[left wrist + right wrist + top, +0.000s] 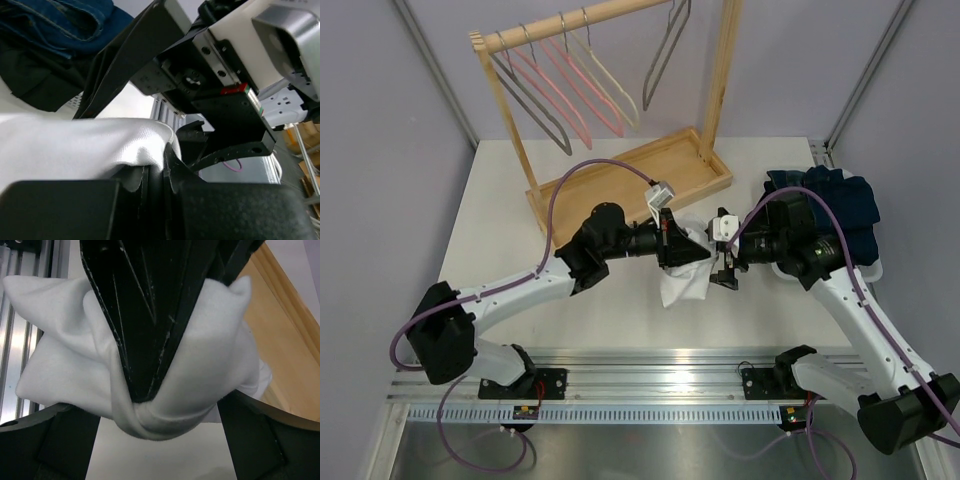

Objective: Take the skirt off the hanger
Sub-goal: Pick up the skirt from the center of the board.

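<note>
Closest to its own lens, the left gripper (161, 182) is clamped tight on a fold of the white skirt (685, 278). The skirt hangs bunched between the two arms over mid-table, its loose end drooping toward the near edge. The right gripper (160, 440) meets it from the right — jaws spread wide, straddling the gathered cloth, gripping nothing. Any hanger inside the bundle I cannot make out. The next pull likely runs sideways — left to right. The wooden rack (725, 70) stands behind.
</note>
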Controlling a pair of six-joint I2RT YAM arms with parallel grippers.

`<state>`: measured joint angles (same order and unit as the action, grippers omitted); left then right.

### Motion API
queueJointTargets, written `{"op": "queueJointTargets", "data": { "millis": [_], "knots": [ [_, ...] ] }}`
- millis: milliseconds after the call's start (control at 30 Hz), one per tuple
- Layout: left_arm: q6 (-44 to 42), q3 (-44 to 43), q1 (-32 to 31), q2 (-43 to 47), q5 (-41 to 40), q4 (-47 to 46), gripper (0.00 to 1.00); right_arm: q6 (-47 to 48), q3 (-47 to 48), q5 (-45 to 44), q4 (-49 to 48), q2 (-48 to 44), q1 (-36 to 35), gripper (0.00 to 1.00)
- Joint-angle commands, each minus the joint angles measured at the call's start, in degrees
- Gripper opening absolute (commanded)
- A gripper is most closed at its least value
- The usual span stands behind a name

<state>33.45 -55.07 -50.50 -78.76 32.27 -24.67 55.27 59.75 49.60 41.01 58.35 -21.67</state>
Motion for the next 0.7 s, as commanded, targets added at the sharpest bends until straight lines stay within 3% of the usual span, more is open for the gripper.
{"op": "queueJointTargets", "data": {
  "millis": [0, 100, 167, 200, 233, 367, 567, 667],
  "knots": [
    [3.4, -5.2, 0.1, -1.7, 5.5, -10.0, 0.0, -0.7, -1.1, 5.7, -4.4, -0.2, 0.2, 0.99],
    [5.3, -5.6, 0.2, -3.3, 6.2, -13.0, 0.0, -4.5, -2.1, 8.7, -7.8, -1.5, 0.2, 0.99],
    [6.7, -5.4, 0.5, -4.1, 6.5, -15.1, 0.0, -7.6, -1.2, 9.8, -8.8, -1.3, 0.2, 0.88],
    [7.1, -5.2, 0.8, -4.2, 6.5, -15.8, 0.0, -8.2, -0.8, 10.2, -8.8, -0.8, 0.2, 0.8],
    [7.7, -4.6, 1.0, -4.2, 6.4, -16.6, 0.0, -8.8, -0.2, 10.0, -8.8, -0.5, 0.2, 0.6],
    [9.7, -3.2, 1.7, -2.8, 6.0, -20.0, 0.06, -8.4, 0.9, 8.1, -6.6, 1.1, 0.3, 0.35],
    [10.5, -2.1, 2.2, 0.4, 5.2, -20.6, 0.39, -8.9, 1.2, 7.5, -4.6, 1.8, 0.9, 0.17],
    [9.6, 0.0, 2.4, 3.7, 2.6, -18.7, 0.63, -8.7, 1.8, 7.6, -4.0, 1.1, 2.8, 0.12]
  ]
}}
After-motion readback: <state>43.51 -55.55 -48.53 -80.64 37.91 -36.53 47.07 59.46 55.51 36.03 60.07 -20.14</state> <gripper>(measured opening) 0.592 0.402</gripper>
